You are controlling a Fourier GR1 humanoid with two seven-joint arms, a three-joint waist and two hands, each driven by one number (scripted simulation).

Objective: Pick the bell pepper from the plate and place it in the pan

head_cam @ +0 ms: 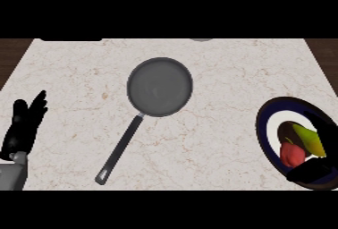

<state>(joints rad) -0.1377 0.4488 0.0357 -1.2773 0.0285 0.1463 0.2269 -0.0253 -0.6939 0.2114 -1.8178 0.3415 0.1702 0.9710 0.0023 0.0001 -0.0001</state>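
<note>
The bell pepper (293, 153), red with a yellow-green item beside it, lies on the dark-rimmed white plate (266, 134) at the counter's right edge. My right hand (313, 173) comes in from the lower right. It is open at the pepper's right, not yet round it, and hides part of the plate. The grey pan (160, 86) stands in the middle of the counter, nothing in it, its long handle (120, 150) pointing toward the lower left. My left hand (23, 127) rests open at the left edge, fingers up.
The marble counter (79, 76) stretches between pan and plate. At its far edge, a dark flat object (71, 39) and a small grey object (203, 39) are only partly in view. Brown wood shows beyond the counter's left and right sides.
</note>
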